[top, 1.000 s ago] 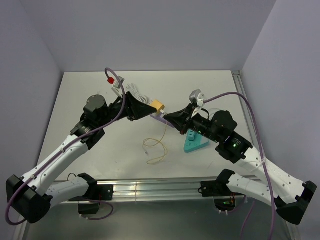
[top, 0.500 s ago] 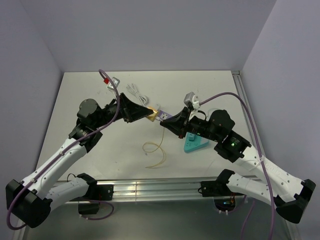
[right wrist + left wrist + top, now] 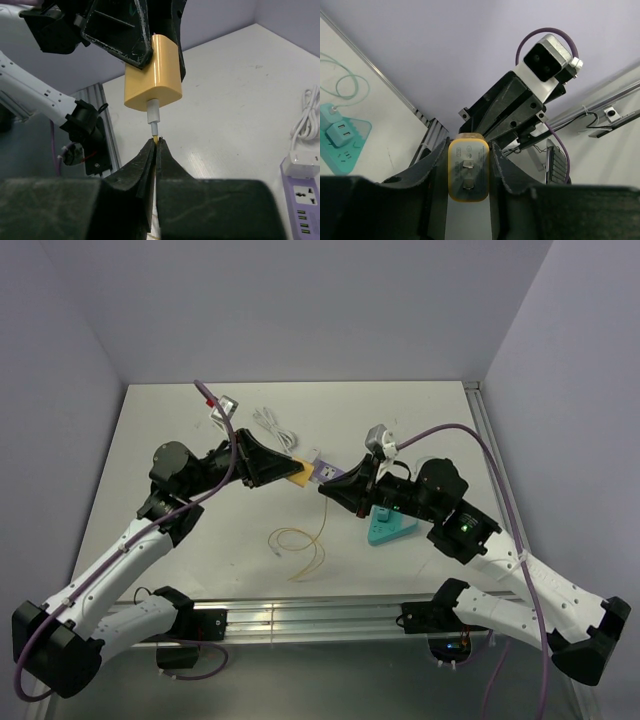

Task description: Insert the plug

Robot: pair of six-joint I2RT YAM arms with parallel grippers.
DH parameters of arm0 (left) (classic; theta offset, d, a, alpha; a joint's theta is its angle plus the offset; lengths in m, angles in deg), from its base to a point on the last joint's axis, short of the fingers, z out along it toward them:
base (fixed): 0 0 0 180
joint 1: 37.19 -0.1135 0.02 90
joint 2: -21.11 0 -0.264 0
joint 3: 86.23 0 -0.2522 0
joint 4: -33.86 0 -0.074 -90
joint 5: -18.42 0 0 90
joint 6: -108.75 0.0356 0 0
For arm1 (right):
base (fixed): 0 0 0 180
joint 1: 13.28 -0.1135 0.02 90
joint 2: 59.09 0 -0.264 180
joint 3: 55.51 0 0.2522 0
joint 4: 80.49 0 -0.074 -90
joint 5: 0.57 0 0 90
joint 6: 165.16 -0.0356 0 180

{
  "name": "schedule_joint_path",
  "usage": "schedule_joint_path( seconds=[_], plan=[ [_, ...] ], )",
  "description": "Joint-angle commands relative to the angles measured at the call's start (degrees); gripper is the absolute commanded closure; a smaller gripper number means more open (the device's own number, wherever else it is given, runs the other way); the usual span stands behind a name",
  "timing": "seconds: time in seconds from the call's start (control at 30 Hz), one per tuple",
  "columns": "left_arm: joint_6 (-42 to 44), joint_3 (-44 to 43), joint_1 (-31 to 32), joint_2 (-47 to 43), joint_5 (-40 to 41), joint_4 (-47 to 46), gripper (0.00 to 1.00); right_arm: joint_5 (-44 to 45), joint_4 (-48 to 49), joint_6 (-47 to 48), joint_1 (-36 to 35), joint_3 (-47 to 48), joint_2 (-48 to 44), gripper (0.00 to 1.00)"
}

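The plug [image 3: 300, 476] is a small yellow-tan block held in the air over the middle of the table. My left gripper [image 3: 297, 471] is shut on it, and in the left wrist view the plug [image 3: 468, 170] sits between both fingers with its two metal prongs facing the camera. Its thin yellow cable [image 3: 300, 543] hangs down in a loop onto the table. My right gripper [image 3: 156, 141] is shut on that cable, just below the white connector under the plug [image 3: 152, 75]. The purple power strip [image 3: 302, 196] lies flat on the table behind.
A teal triangular power strip [image 3: 390, 526] lies under the right arm, and the left wrist view also shows this teal strip [image 3: 342, 140]. The purple strip's white cord [image 3: 272, 425] is bundled at the back. Both arms meet close together mid-table.
My left gripper closed on the plug while moving up and slightly left. The right gripper followed to the left, and the cable loop on the table slid left.
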Motion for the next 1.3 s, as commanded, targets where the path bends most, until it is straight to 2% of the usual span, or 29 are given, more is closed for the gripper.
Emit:
schedule_joint_path(
  seconds=[0.0, 0.07, 0.1, 0.2, 0.27, 0.3, 0.4, 0.47, 0.6, 0.73, 0.87, 1.1, 1.17, 1.27],
  plan=[
    [-1.0, -0.7, 0.2, 0.0, -2.8, -3.9, 1.0, 2.2, 1.3, -1.7, -0.4, 3.5, 0.9, 0.88],
    [0.1, -0.5, 0.2, -0.6, -1.9, -3.3, 1.0, 3.9, -1.2, -3.5, -0.4, 5.6, 1.7, 0.75],
    [0.5, -0.3, 0.2, -0.8, -1.3, -3.0, 1.0, 4.3, -1.8, -4.2, -0.4, 6.5, 2.8, 0.61],
    [2.8, 0.6, 0.2, -3.5, 2.9, -1.6, 1.0, 6.5, -6.7, -7.9, -0.3, 9.4, 4.8, 0.37],
    [5.0, 0.6, 0.2, -4.9, 5.9, 0.8, 1.0, 7.5, -9.3, -10.3, -0.3, 10.2, 5.2, 0.29],
    [5.4, 0.6, 0.2, -6.3, 8.9, 1.1, 1.0, 7.8, -9.7, -11.2, -0.2, 10.5, 4.8, 0.21],
    [5.4, 1.9, 0.2, -8.6, 11.9, -1.0, 1.0, 3.8, -5.7, -13.2, -0.2, 8.6, 3.4, 0.11],
    [4.5, 3.0, 0.2, -8.8, 11.3, -3.6, 1.0, 1.2, -2.5, -15.2, 0.1, 8.1, 3.4, 0.09],
    [1.9, 4.7, 0.2, -8.1, 8.1, -10.9, 1.0, -4.9, 2.1, -19.4, 2.2, 8.8, 6.5, 0.07],
    [1.8, 5.7, 0.2, -8.8, 7.9, -11.2, 1.0, -11.4, 11.0, -25.9, 4.4, 8.0, 8.5, 0.08],
    [2.4, 5.9, 0.2, -9.7, 8.0, -11.3, 1.0, -13.6, 13.8, -28.4, 4.8, 9.0, 11.3, 0.19],
    [1.8, 6.1, 0.2, -9.4, 7.4, -12.8, 1.0, -15.1, 18.1, -31.7, 4.9, 9.9, 13.9, 0.31],
    [1.7, 6.2, 0.2, -9.4, 7.3, -13.6, 1.0, -15.8, 19.1, -32.6, 4.8, 10.1, 14.9, 0.38],
    [1.3, 6.5, 0.2, -9.1, 7.2, -14.4, 1.0, -16.6, 21.4, -34.6, 4.8, 10.0, 16.0, 0.44]
  ],
)
